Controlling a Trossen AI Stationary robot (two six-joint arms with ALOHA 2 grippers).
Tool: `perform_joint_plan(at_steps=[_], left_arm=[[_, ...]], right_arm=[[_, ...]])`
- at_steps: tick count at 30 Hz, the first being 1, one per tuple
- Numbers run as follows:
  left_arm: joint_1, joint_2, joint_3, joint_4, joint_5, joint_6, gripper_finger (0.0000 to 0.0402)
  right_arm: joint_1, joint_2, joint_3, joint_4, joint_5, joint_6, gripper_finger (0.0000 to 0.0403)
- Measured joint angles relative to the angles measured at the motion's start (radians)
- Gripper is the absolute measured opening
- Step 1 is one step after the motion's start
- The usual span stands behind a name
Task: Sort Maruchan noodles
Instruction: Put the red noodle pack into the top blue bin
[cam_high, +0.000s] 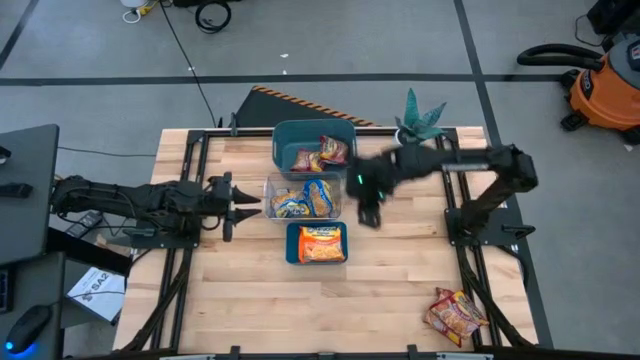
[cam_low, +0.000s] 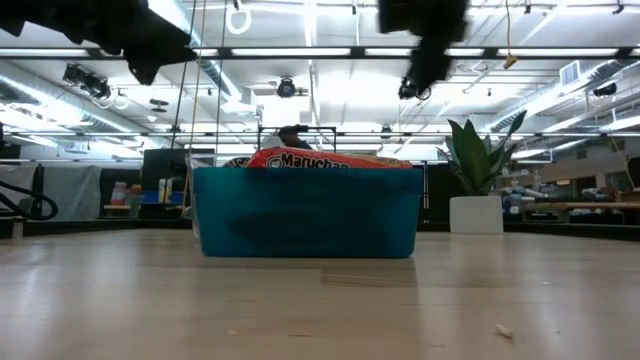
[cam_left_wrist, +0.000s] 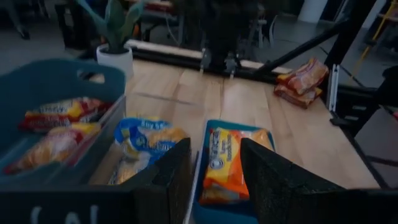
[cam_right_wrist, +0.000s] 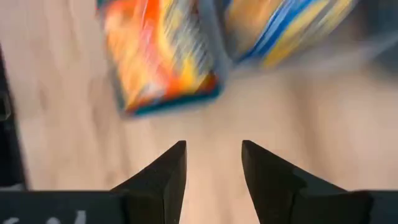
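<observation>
Seen from above, three bins line the table's middle. The teal bin (cam_high: 300, 140) at 12 o'clock holds dark red packets (cam_high: 331, 152), the clear bin (cam_high: 272, 186) at centre holds yellow-and-blue packets (cam_high: 305, 199), and the small blue tray (cam_high: 292, 245) at 6 o'clock holds orange packets (cam_high: 322, 243). Two more red packets (cam_high: 455, 314) lie loose near the table's 4 o'clock corner. The right gripper (cam_high: 368, 214) hovers just right of the clear bin, fingers spread and empty. The left gripper (cam_high: 245, 210) waits at 9 o'clock beside the clear bin, fingers spread.
</observation>
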Motion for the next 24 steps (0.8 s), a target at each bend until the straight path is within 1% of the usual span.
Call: perform_joint_plan(at_steps=[4,9,12,14,17,19,21,24], left_arm=[[0.000,0.000,0.000,0.031,0.000,0.083,0.0146],[0.000,0.000,0.000,0.074,0.000,0.178,0.0146],[0.000,0.000,0.000,0.086,0.000,0.226,0.0146],[0.000,0.000,0.000,0.085,0.000,0.261,0.0146],[0.000,0.000,0.000,0.085,0.000,0.283,0.0146],[0.000,0.000,0.000,0.084,0.000,0.288,0.0146],[0.000,0.000,0.000,0.083,0.000,0.288,0.0146],[0.000,0.000,0.000,0.083,0.000,0.295,0.0146]], right_arm=[[0.174,-0.045,-0.174,0.026,-0.010,0.303,0.0160],[0.391,-0.054,-0.357,0.078,-0.089,0.736,0.0160],[0.506,-0.019,-0.419,0.103,-0.169,0.937,0.0160],[0.570,0.007,-0.433,0.115,-0.235,1.048,0.0160],[0.640,0.053,-0.431,0.173,-0.318,1.168,0.0160],[0.675,0.090,-0.415,0.223,-0.336,1.216,0.0160],[0.702,0.136,-0.386,0.258,-0.338,1.235,0.0160],[0.736,0.210,-0.336,0.227,-0.340,1.214,0.0160]])
